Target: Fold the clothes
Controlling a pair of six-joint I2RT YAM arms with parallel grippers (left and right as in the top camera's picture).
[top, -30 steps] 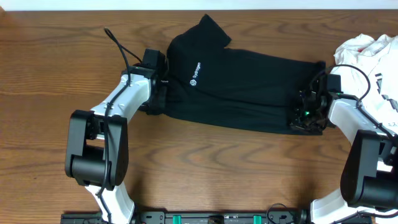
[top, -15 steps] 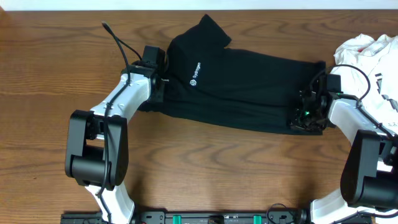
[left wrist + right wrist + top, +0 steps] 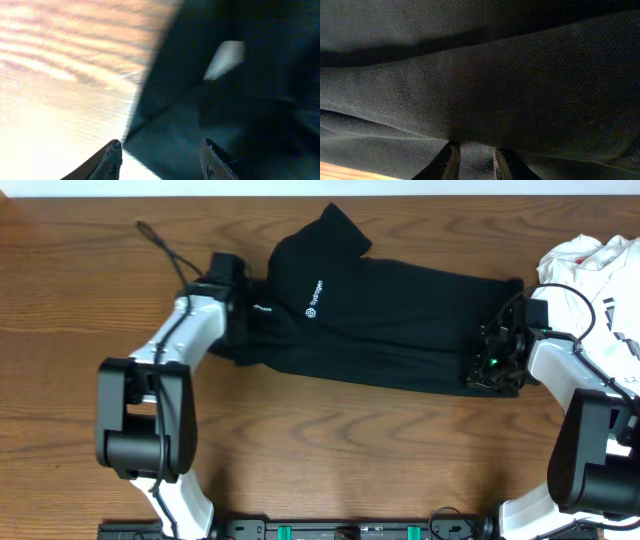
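Keeping the soft black short-sleeved shirt (image 3: 390, 320) flat should help: left gripper (image 3: 162, 152) gapes empty (sleeve end), right gripper (image 3: 476, 157) sits part open over its edge.

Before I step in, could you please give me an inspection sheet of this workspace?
Surface: wooden table, brown grain.
Job's things: black shirt lying as a long band across the middle, one sleeve towards the far edge, white logos showing.
Clutter: white garment crumpled at the far right.
Grippers: left claw open over the shirt's left edge, holding nothing; right claw narrow at the shirt's right end, grip unclear.
Cables: black cable looping above the left wrist; second cable by the right wrist.
Surroundings: nothing seen but a pale strip past the far edge.
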